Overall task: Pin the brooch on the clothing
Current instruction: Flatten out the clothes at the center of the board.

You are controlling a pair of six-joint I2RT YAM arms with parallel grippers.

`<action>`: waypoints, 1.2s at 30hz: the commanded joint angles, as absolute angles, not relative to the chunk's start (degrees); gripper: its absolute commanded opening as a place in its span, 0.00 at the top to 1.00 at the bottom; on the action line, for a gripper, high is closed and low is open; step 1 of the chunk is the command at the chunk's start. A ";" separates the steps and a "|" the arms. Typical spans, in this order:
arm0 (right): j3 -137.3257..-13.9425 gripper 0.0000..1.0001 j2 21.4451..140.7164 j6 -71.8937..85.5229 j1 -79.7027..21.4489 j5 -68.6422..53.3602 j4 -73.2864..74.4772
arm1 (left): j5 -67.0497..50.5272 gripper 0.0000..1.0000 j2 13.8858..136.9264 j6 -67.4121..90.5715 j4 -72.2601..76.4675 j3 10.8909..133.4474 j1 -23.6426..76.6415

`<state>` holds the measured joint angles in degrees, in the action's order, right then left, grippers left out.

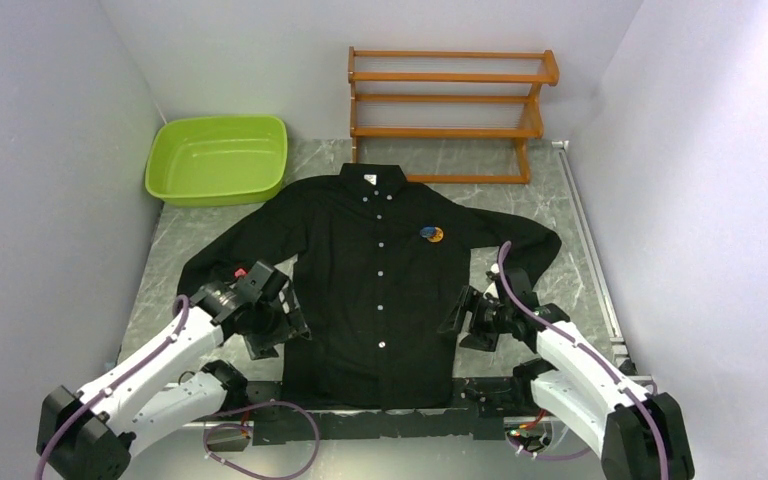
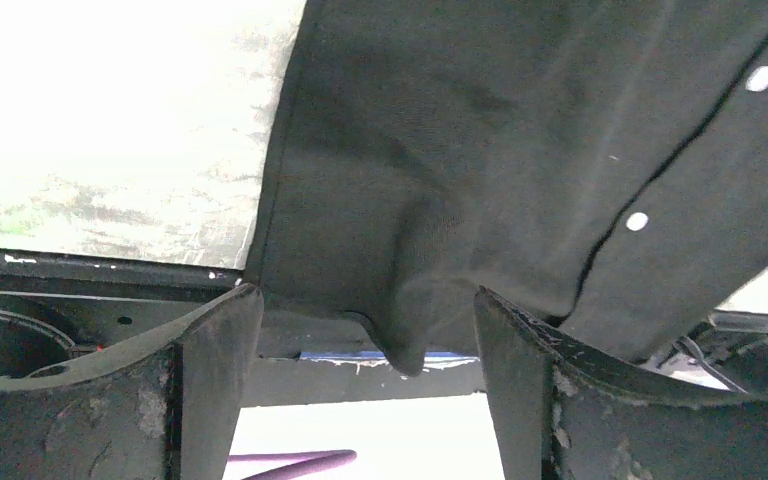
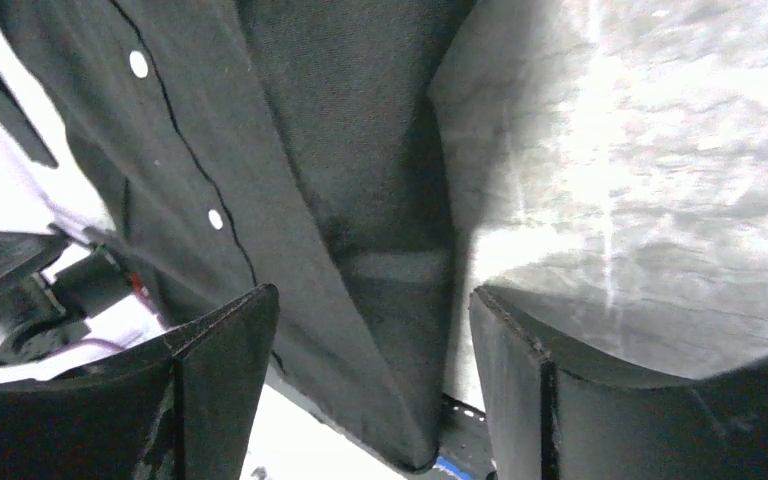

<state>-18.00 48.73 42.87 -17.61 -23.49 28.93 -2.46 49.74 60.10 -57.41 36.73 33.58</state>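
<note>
Leftward, the left gripper (image 1: pixel 282 333) is held wide open at the lower side edge of the clothing (image 1: pixel 380 290), with nothing clamped. The brooch (image 1: pixel 432 235) is seen on its chest. The right gripper (image 1: pixel 465 325) is likewise spread open and empty at the opposite edge.

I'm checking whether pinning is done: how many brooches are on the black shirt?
1. The brooch lies on the chest of the shirt, right of the button line, below the collar. Neither wrist view shows it; others could be hidden under the fabric.
</note>
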 commanded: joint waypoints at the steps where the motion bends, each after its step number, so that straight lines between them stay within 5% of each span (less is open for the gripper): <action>1: -14.83 0.32 52.76 43.83 -17.61 -27.53 27.10 | -0.53 0.18 54.14 65.35 -56.23 34.36 36.00; 8: -21.68 1.00 55.43 39.08 -17.65 -25.81 34.32 | 3.50 0.24 63.59 65.70 -52.28 30.70 38.12; 14: -33.06 1.00 50.15 37.87 -17.71 -18.83 47.13 | 10.85 0.30 70.25 67.62 -56.98 34.13 42.72; 22: -37.90 0.98 57.17 34.46 -19.32 -27.71 44.01 | 12.94 0.60 79.26 66.03 -55.90 38.93 47.34; 24: -39.56 0.88 59.21 32.83 -21.40 -28.12 43.63 | 11.11 0.77 79.75 64.46 -53.76 39.02 47.44; 26: -41.39 0.65 58.11 31.49 -22.93 -24.51 44.37 | 7.91 0.95 79.96 62.44 -50.13 38.27 47.46; 28: -42.16 0.43 55.59 31.11 -23.37 -22.29 44.89 | 4.85 0.97 80.80 61.14 -47.47 37.78 47.44; 36: -37.87 0.35 54.37 32.64 -23.39 -19.87 46.62 | 7.13 0.97 73.89 64.27 -57.72 40.56 47.71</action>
